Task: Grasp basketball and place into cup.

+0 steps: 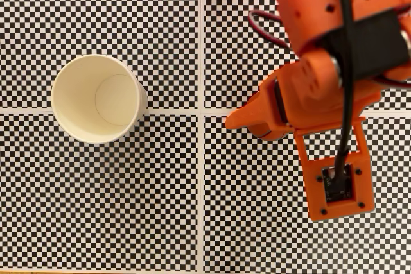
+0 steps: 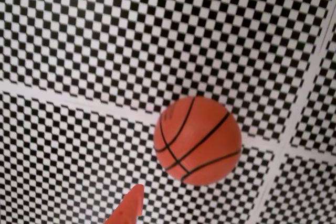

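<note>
Black-and-white checkered mat (image 1: 128, 222) with white dividing bands

In the fixed view one white band (image 1: 201, 30) runs from twelve to six o'clock, and a second white band (image 1: 173, 113) crosses it from nine towards three, splitting the fine checks into panels.

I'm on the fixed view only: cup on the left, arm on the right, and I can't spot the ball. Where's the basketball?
Observer: The wrist view shows the basketball resting on the checkered mat, over a white gridline.
Operator: Is it grasped yet?
Observer: No. One orange fingertip pokes in at the bottom edge of that view, lower left of the ball and clear of it.
Operator: Anything crowding the ball?
Observer: Nothing but mat around it; two gridlines cross just to its right in that view.
</note>
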